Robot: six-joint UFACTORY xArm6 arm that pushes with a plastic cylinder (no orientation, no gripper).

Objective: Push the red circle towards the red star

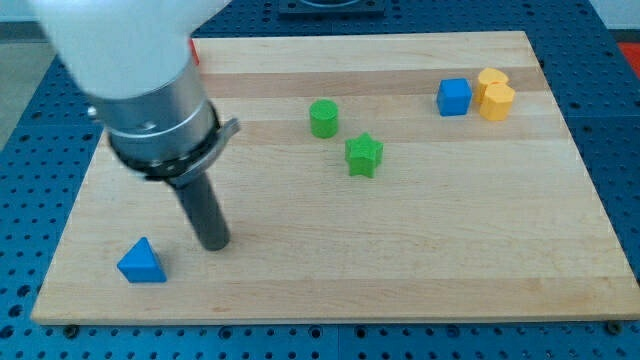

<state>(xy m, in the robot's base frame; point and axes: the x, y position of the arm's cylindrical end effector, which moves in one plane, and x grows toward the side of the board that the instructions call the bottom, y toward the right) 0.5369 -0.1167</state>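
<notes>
Of the task's red pieces, only a thin sliver of a red block (196, 52) shows, at the view's upper left near the far edge of the worktop (420, 250). The arm's pale housing (120, 40) covers the rest of it, so its shape cannot be told, nor whether a second red piece lies behind.

My tip (215, 245) is down at the worktop in the view's lower left, well apart from the red sliver and nearer the view's bottom. It is a plain dark rod end, with no hand to open or close, and it holds nothing. The housing and its metal collar (165, 125) stand between the tip and the red block in this view.

- Blue triangle (141, 262): just beside the tip, to its lower left, not touching.
- Green cylinder (323, 118) and green star (364, 156): near each other at mid-board, apart from the tip.
- Blue cube (454, 97): upper right, just beside two yellow blocks (496, 94) that touch each other; their shapes are unclear.

The worktop is pale, planked wood with visible grain. The blocks look smooth and solid-coloured.
</notes>
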